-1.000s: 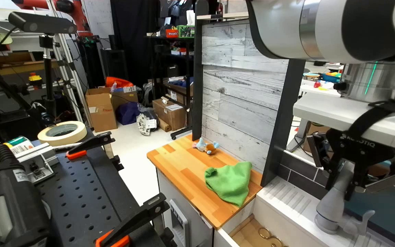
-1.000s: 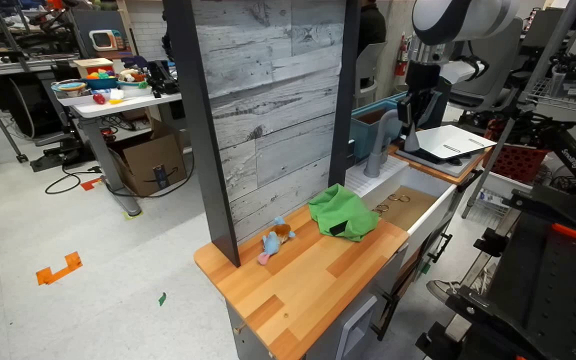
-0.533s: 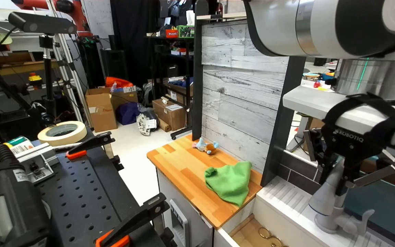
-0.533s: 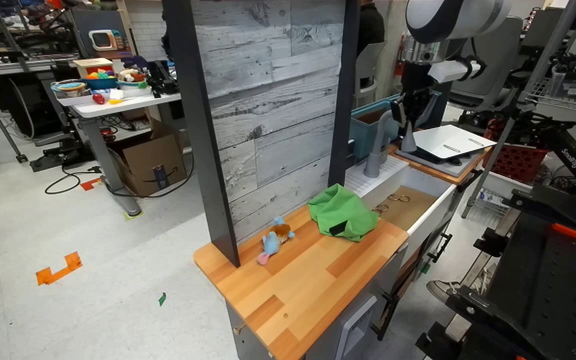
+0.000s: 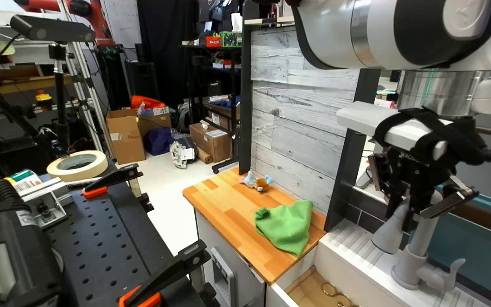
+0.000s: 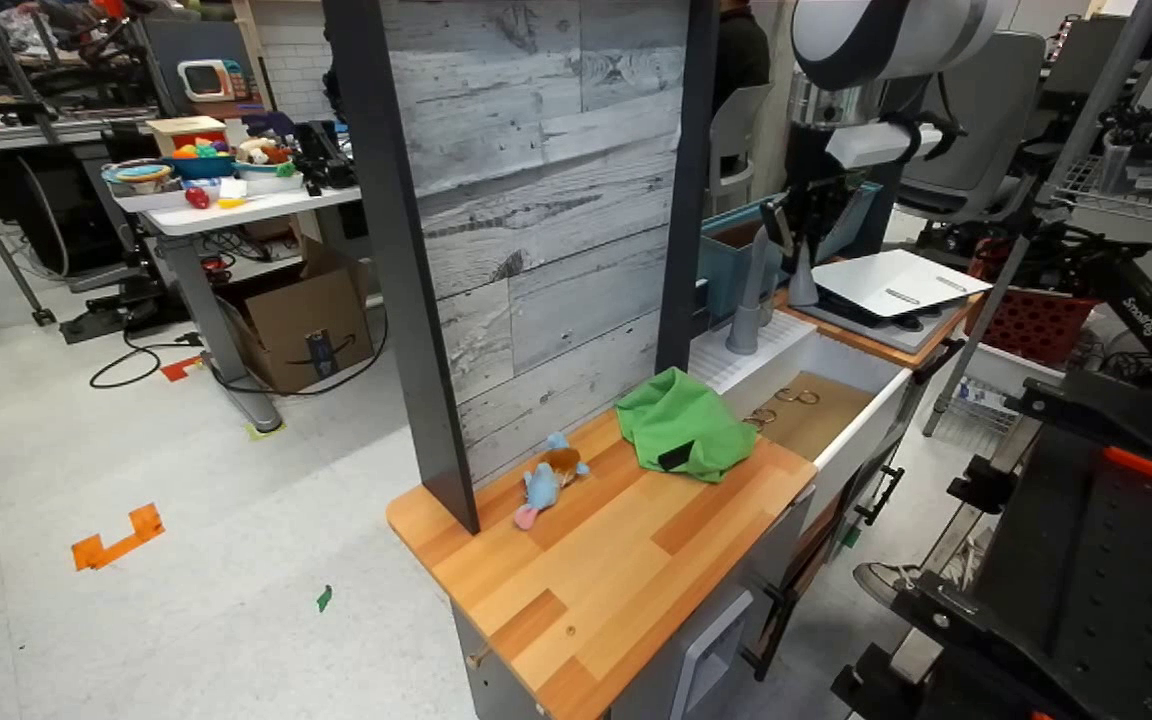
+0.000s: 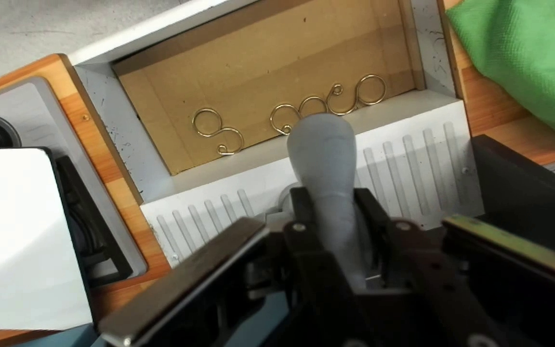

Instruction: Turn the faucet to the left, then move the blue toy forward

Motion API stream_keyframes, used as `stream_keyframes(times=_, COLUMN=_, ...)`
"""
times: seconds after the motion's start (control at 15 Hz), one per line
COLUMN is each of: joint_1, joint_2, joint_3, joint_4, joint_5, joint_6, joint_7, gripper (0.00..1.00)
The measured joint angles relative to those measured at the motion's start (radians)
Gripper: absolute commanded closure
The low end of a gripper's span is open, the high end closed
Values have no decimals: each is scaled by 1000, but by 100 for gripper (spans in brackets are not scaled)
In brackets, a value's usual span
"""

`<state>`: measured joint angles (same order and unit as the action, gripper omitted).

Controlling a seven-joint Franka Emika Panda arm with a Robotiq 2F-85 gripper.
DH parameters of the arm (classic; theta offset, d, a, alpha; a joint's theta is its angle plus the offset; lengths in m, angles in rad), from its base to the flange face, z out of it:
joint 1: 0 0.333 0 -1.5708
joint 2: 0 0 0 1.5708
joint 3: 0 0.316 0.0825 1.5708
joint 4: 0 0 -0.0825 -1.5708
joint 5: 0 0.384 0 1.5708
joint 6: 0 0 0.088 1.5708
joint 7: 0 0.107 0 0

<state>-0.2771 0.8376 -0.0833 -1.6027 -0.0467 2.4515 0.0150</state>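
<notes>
The grey faucet stands on the white ribbed ledge behind the sink, and its spout [image 5: 386, 238] shows in both exterior views [image 6: 751, 300]. My gripper [image 5: 401, 215] points down with its fingers on either side of the spout. In the wrist view the spout [image 7: 323, 144] fills the space between the black fingertips [image 7: 331, 197], which appear to press on it. The blue toy [image 5: 252, 180], a small plush with brown and pink parts, lies on the wooden counter by the plank panel, also in an exterior view [image 6: 541, 487]. It is out of the wrist view.
A green cloth [image 6: 686, 430] lies on the wooden counter [image 6: 626, 560] between toy and sink. The sink [image 7: 268, 58] holds several gold hooks. A plank back panel [image 5: 296, 119] rises behind the counter. A white board [image 6: 896, 285] lies on the stove side. A teal bin [image 5: 475, 247] stands behind the faucet.
My gripper has moved left in both exterior views, and the faucet spout has swung left with it. The faucet base, toy and cloth have not moved.
</notes>
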Motion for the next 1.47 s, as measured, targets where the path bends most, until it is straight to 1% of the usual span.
stream_keyframes(times=0.27, joint_1=6, joint_2=0, joint_3=0, joint_4=0, joint_5=27, joint_6=8, joint_7=61, gripper=93)
stream_keyframes(times=0.73, joint_1=31, joint_2=6, joint_3=3, joint_4=0, joint_5=127, joint_6=59, joint_7=178, gripper=93)
stream_keyframes(times=1.13, joint_1=55, joint_2=13, joint_3=-7, joint_4=0, joint_5=153, joint_6=102, joint_7=287, gripper=93)
stream_keyframes(times=1.2, joint_1=65, joint_2=15, joint_3=-15, joint_4=0, joint_5=153, joint_6=109, joint_7=308, gripper=48)
stream_keyframes(times=1.27, joint_1=78, joint_2=16, joint_3=-27, joint_4=-2, joint_5=153, joint_6=117, joint_7=329, gripper=46)
stream_keyframes(times=1.33, joint_1=93, joint_2=19, joint_3=-40, joint_4=-2, joint_5=153, joint_6=125, joint_7=348, gripper=42)
stream_keyframes(times=1.47, joint_1=127, joint_2=31, joint_3=-54, joint_4=-1, joint_5=153, joint_6=163, joint_7=380, gripper=27)
